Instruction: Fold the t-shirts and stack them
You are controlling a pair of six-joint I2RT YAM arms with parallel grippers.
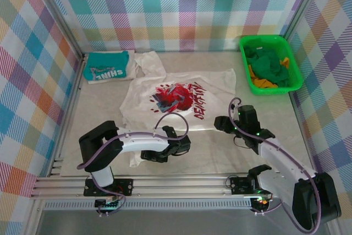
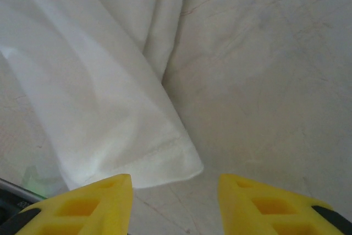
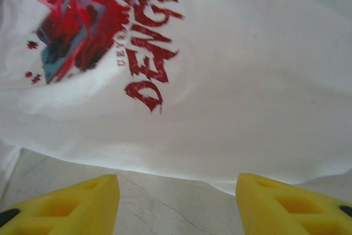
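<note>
Just beyond right gripper (image 3: 176, 185), white t-shirt (image 3: 231, 108) hem meets bare table (image 3: 60, 166).

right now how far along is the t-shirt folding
Done: the teal cloth t-shirt with white lettering lies folded at the far left. In hand: the white cloth t-shirt with the red chest print is spread open, unfolded; the left jaws and the right jaws stand open and empty at its near edge. Left: folding it, stacking it with the teal one, and perhaps the clothes in the green plastic basket.
</note>
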